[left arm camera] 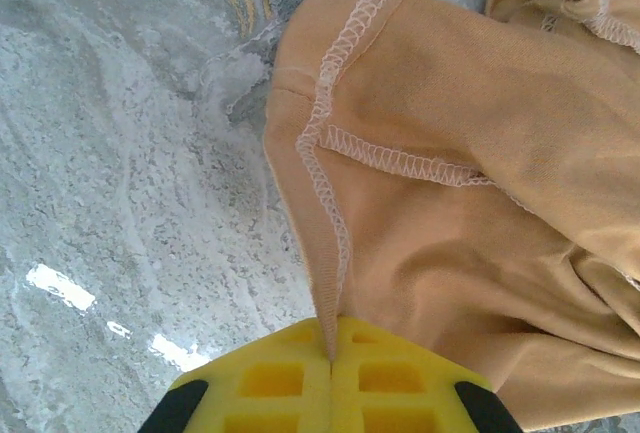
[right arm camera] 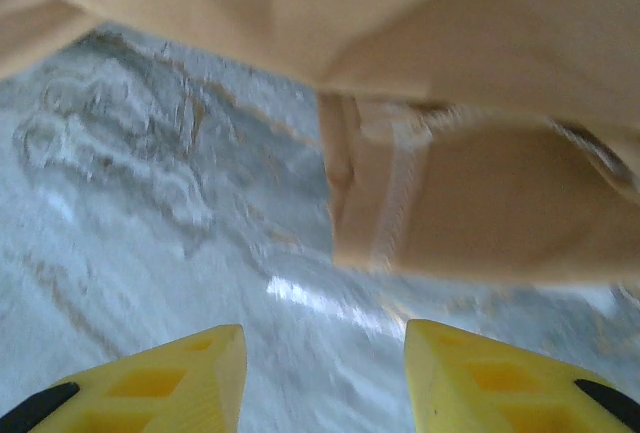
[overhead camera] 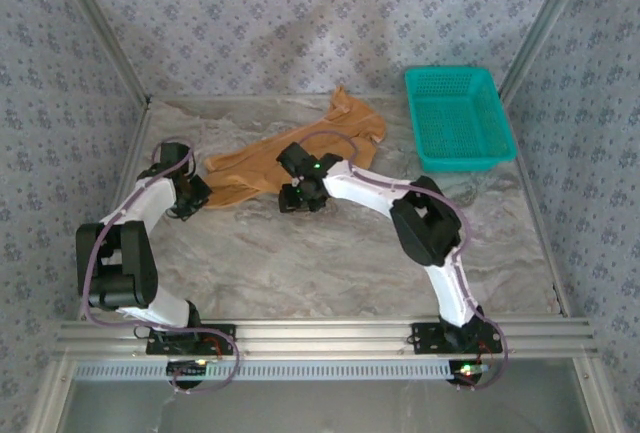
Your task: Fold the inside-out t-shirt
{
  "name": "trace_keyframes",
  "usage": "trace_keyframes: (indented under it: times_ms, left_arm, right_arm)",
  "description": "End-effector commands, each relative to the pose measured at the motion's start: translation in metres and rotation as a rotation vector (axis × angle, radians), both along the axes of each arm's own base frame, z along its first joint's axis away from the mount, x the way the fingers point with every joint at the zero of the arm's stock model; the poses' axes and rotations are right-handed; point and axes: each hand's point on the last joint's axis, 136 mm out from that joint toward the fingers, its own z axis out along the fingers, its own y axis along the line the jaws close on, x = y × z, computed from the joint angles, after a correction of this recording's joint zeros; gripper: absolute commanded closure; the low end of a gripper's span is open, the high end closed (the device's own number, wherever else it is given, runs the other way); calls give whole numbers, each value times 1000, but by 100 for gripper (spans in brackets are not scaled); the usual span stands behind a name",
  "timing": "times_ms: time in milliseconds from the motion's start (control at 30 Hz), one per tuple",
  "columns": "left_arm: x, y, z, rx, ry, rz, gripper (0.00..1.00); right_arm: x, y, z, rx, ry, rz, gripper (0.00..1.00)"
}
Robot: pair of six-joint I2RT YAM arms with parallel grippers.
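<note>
Shirt: tan cloth inside-out t-shirt (overhead camera: 290, 158) is seen crumpled on marbled grey tabletop (overhead camera: 300, 253).
Left: yellow left fingers (left arm camera: 300, 378) are clamped on its stitched edge.
Right: yellow right fingers (right arm camera: 180, 373) are seen spread, near the cloth.

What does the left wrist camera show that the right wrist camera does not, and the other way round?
Left wrist view: the left hand is shut on the t-shirt at a seam, and the white seam stitching looks sharp. Right wrist view: the right hand stands open over the bare table, holding nothing; a hemmed edge of the cloth lies just ahead, blurred. Both: the tan cloth lying on the grey marbled table.
</note>
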Motion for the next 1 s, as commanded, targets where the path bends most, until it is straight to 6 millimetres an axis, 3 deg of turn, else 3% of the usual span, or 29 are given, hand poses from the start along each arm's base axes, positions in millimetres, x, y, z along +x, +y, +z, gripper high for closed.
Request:
trace_keyframes:
  times_ms: [0,300,400,533,600,700,867,967]
  left_arm:
    - [-5,-1,1,2,3,-8,100]
    - [-7,-1,6,5,-12,-12,100]
    - [-7,-1,8,6,-13,-11,100]
    - [-8,0,8,11,-9,-13,100]
    - [-8,2,11,19,-8,-14,100]
    - [-4,8,22,31,-14,-11,100]
    - [6,19,56,42,-75,5,100]
    - [10,17,68,26,-118,11,100]
  right_arm:
    - [18,-8,-11,-102,-29,-62,53]
    - [32,-5,-34,-174,-12,-62,59]
    - [31,-6,-38,-177,-6,-60,71]
    - [34,-9,-32,-179,-15,-69,97]
    - [36,-12,-22,-188,-32,-36,100]
    - [41,-21,8,-193,-80,-17,100]
    - [43,-61,72,-210,-206,-15,100]
    - [37,-67,83,-167,-224,0,100]
